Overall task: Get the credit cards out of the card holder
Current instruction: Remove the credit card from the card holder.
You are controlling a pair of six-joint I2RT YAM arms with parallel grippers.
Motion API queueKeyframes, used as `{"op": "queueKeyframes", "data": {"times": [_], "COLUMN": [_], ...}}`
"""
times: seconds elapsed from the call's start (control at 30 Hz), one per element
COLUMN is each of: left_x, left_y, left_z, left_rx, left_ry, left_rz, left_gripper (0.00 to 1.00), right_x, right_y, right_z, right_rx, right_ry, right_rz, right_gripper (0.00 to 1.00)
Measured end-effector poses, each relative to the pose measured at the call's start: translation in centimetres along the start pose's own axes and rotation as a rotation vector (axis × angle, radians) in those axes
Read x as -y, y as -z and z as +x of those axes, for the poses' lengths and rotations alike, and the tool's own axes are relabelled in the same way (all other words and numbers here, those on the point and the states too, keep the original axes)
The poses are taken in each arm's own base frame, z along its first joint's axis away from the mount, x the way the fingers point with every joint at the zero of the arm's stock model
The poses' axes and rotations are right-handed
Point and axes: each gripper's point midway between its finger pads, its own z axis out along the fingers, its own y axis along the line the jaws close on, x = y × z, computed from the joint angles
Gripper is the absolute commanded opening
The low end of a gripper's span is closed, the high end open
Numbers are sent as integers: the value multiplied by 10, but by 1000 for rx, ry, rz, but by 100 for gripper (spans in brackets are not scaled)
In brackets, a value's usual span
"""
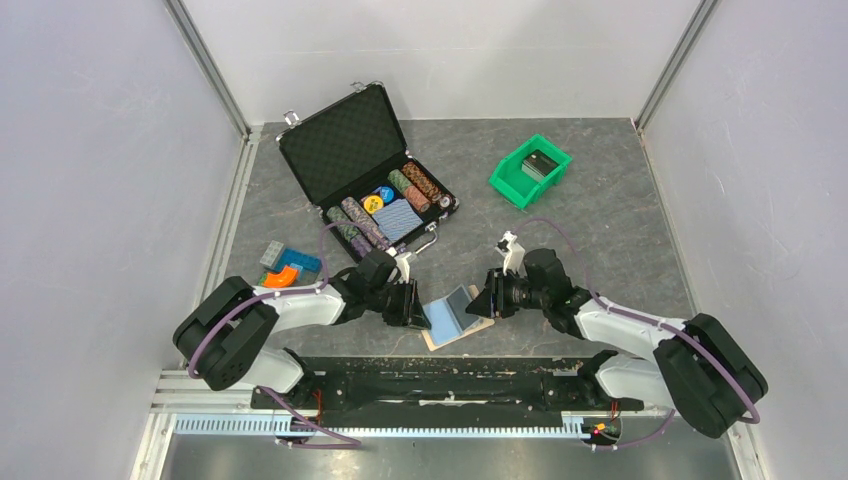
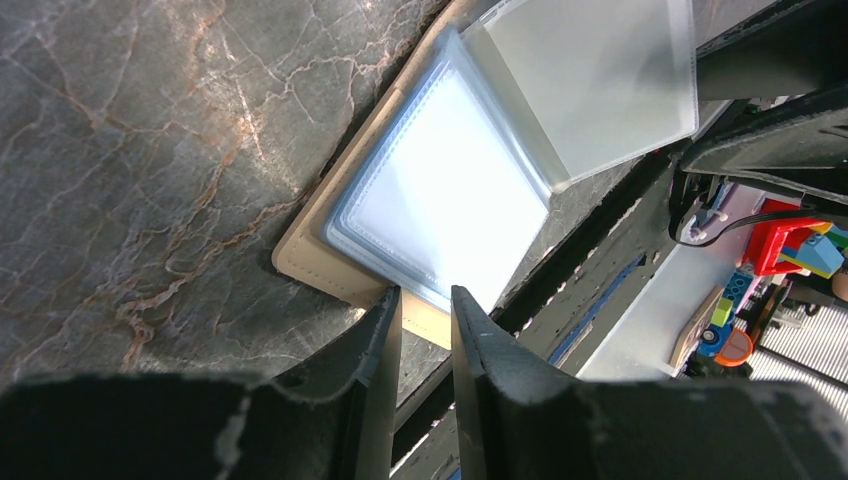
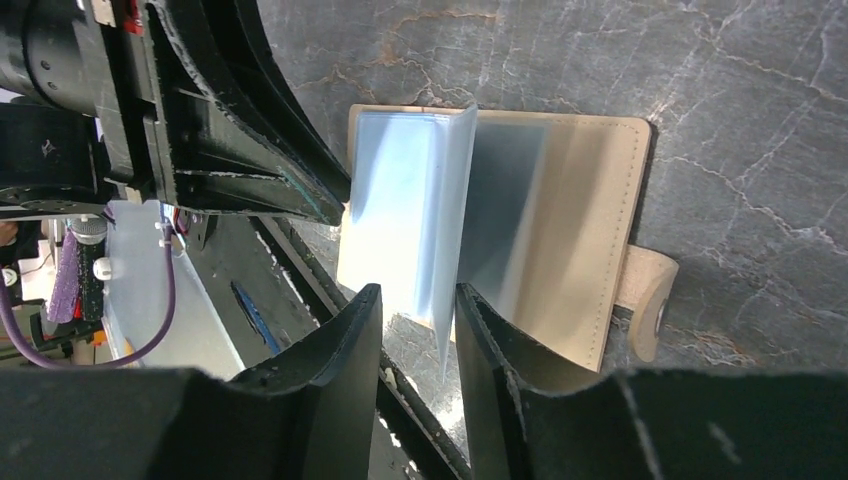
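card holder (image 1: pixel 455 318): lying open on counter (image 1: pixel 600 230), 6 o'clock edge
left claw (image 1: pixel 418 310): slightly spread, resting at holder's 9 o'clock edge
right claw (image 1: pixel 482 304): slightly spread, straddling upright clear sleeve (image 3: pixel 450 220) from 3 o'clock

Dark grey marbled tabletop (image 1: pixel 620 230). Carries open black foam-lined chip case (image 1: pixel 345 150) at back, green plastic bin (image 1: pixel 505 180) back right, spread tan folding card holder (image 1: pixel 455 315) at near edge, coloured plastic blocks (image 1: pixel 285 268) left.

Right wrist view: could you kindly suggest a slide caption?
Right jaws straddle a raised clear sleeve of the open tan card holder.
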Motion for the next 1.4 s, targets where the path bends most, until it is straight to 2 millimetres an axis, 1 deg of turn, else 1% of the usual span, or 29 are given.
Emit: {"op": "queueKeyframes", "data": {"times": [0.1,0.27,0.33,0.4,0.5,0.73,0.8,0.9,1.03,1.17,1.3,1.4], "left_x": [0,0,0,0,1,2,3,4,8,14,22,23], "left_y": [0,0,0,0,0,0,0,0,7,18,30,34], "left_z": [0,0,0,0,0,0,0,0,-5,-14,-23,-26], "left_rx": [0,0,0,0,0,0,-1,2,32,88,139,158], "left_ry": [0,-1,-1,-1,-1,6,12,18,14,7,-8,-9], "left_rz": [0,1,1,1,1,5,5,7,-1,-14,-15,-19], "left_gripper": [32,32,32,32,33,36,38,42,43,44,44,40], "right_x": [-4,-10,-12,-13,-16,-28,-32,-38,-39,-37,-34,-31], "right_y": [2,4,4,4,3,-5,-8,-10,-12,-12,-12,-12], "right_z": [-2,-5,-5,-4,0,18,24,27,21,11,6,7], "right_rx": [10,23,23,17,7,-58,-81,-97,-83,-50,-35,-34], "right_ry": [4,19,22,24,32,42,46,55,63,83,98,99], "right_rz": [-11,-28,-33,-38,-45,-74,-83,-96,-88,-56,-28,-14], "right_gripper": [36,26,26,26,29,33,34,36,36,35,35,35]}}
